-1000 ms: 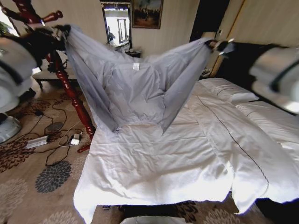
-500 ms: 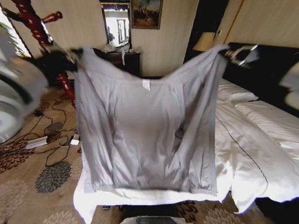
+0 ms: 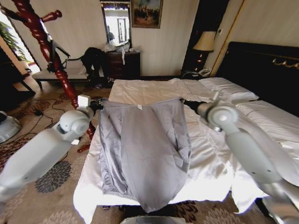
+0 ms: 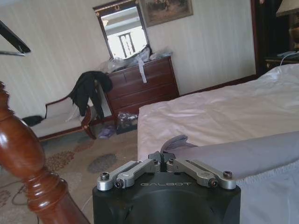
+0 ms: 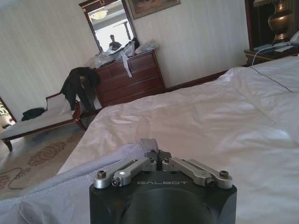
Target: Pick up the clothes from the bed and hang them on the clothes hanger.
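Note:
The clothes (image 3: 142, 149), a light grey-blue shirt, are held stretched between my grippers above the bed (image 3: 219, 168), collar end away from me and hem hanging over the near edge. My left gripper (image 3: 97, 105) is shut on the shirt's left shoulder corner; the left wrist view shows its fingertips (image 4: 164, 157) pinching a fold of grey fabric (image 4: 243, 154). My right gripper (image 3: 185, 101) is shut on the other shoulder corner, with the fabric (image 5: 70, 186) caught at its tips (image 5: 156, 156). A thin black clothes hanger (image 3: 59, 50) hangs on the wooden stand to the left, and its end (image 4: 13, 41) shows in the left wrist view.
The reddish-brown coat stand (image 3: 44, 46) rises just left of the bed, close to my left arm. Cables and a power strip (image 3: 39, 140) lie on the carpet. A dresser (image 3: 122, 63), a bench with dark garments (image 3: 91, 58) and a lamp (image 3: 204, 42) stand along the far wall.
The shirt was held up and stretched in the air between both grippers. Both arms have since come down and the shirt is still held above the duvet.

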Available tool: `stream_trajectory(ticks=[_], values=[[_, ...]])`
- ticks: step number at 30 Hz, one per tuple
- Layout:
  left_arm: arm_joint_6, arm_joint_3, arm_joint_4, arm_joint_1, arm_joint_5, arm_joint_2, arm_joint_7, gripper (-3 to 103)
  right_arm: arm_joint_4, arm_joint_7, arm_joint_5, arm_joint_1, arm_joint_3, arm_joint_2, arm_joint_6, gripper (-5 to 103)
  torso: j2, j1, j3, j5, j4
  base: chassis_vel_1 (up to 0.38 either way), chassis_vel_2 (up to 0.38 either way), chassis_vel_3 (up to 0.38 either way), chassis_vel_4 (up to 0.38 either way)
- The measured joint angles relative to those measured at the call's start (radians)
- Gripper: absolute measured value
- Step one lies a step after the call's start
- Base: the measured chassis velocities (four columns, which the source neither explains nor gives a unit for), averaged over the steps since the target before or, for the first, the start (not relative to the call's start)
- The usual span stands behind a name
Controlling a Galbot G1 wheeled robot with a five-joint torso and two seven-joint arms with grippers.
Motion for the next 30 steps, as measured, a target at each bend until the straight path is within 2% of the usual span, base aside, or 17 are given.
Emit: stream_trajectory(ticks=[1, 5, 6, 9, 11, 14, 16, 19, 22, 24, 25, 27, 29, 30], values=[[0.000, 0.000, 0.000, 0.000, 0.000, 0.000, 0.000, 0, 0.000, 0.000, 0.000, 0.000, 0.000, 0.000, 0.000, 1, 0.000, 0.000, 0.000, 0.0000, 0.0000, 0.000, 0.000, 0.000, 0.000], [-0.027, 0.077, 0.194, -0.115, 0.086, -0.087, 0.068, 0, -0.215, -0.049, -0.130, 0.121, -0.085, 0.094, 0.036, 1, 0.000, 0.000, 0.000, 0.0010, -0.0013, 0.000, 0.000, 0.000, 0.000], [-0.027, 0.077, 0.194, -0.115, 0.086, -0.087, 0.068, 0, -0.215, -0.049, -0.130, 0.121, -0.085, 0.094, 0.036, 1, 0.000, 0.000, 0.000, 0.0010, -0.0013, 0.000, 0.000, 0.000, 0.000], [-0.043, 0.100, 0.275, -0.134, 0.135, -0.125, 0.083, 0, -0.275, -0.074, -0.221, 0.131, -0.113, 0.116, 0.058, 1, 0.000, 0.000, 0.000, 0.0003, 0.0002, 0.000, 0.000, 0.000, 0.000], [-0.044, 0.102, 0.278, -0.124, 0.145, -0.134, 0.083, 0, -0.275, -0.079, -0.241, 0.114, -0.118, 0.110, 0.062, 1, 0.000, 0.000, 0.000, 0.0001, 0.0005, 0.000, 0.000, 0.000, 0.000], [-0.042, 0.102, 0.226, -0.064, 0.159, -0.134, 0.066, 0, -0.238, -0.079, -0.259, 0.044, -0.116, 0.080, 0.066, 1, 0.000, -0.001, 0.000, 0.0008, -0.0015, 0.000, 0.000, 0.000, 0.000], [-0.040, 0.102, 0.196, -0.038, 0.160, -0.129, 0.054, 0, -0.211, -0.077, -0.258, 0.016, -0.110, 0.068, 0.067, 1, 0.000, -0.001, -0.001, 0.0009, -0.0018, 0.000, 0.000, 0.000, 0.000], [-0.029, 0.102, 0.137, 0.011, 0.157, -0.121, 0.025, 0, -0.117, -0.066, -0.232, -0.046, -0.096, 0.041, 0.067, 1, 0.000, -0.001, -0.001, 0.0004, -0.0002, 0.000, 0.000, 0.000, 0.000], [-0.026, 0.114, 0.119, 0.031, 0.156, -0.132, 0.007, 0, -0.064, -0.062, -0.222, -0.075, -0.104, 0.034, 0.068, 1, 0.001, -0.001, -0.001, 0.0004, 0.0001, 0.000, 0.000, 0.000, 0.000], [-0.026, 0.118, 0.119, 0.032, 0.157, -0.139, 0.004, 0, -0.060, -0.062, -0.222, -0.079, -0.109, 0.034, 0.070, 1, 0.001, -0.001, -0.001, 0.0003, 0.0000, 0.000, 0.000, 0.000, 0.000], [-0.026, 0.125, 0.127, 0.034, 0.162, -0.154, -0.003, 0, -0.062, -0.065, -0.229, -0.084, -0.119, 0.040, 0.076, 1, 0.001, -0.001, -0.001, 0.0006, -0.0008, 0.000, 0.000, 0.000, 0.000], [-0.031, 0.137, 0.163, 0.034, 0.175, -0.202, -0.015, 0, -0.111, -0.083, -0.253, -0.083, -0.141, 0.070, 0.093, 1, 0.000, -0.001, -0.001, 0.0005, -0.0012, 0.000, 0.000, 0.000, 0.000], [-0.034, 0.139, 0.178, 0.034, 0.180, -0.213, -0.017, 0, -0.129, -0.089, -0.261, -0.080, -0.147, 0.080, 0.098, 1, 0.001, -0.001, -0.001, 0.0005, -0.0013, 0.000, 0.000, 0.000, 0.000], [-0.045, 0.140, 0.215, 0.032, 0.194, -0.239, -0.018, 0, -0.175, -0.102, -0.287, -0.068, -0.161, 0.114, 0.113, 1, 0.000, -0.001, -0.001, 0.0006, -0.0012, 0.000, 0.000, 0.000, 0.000]])
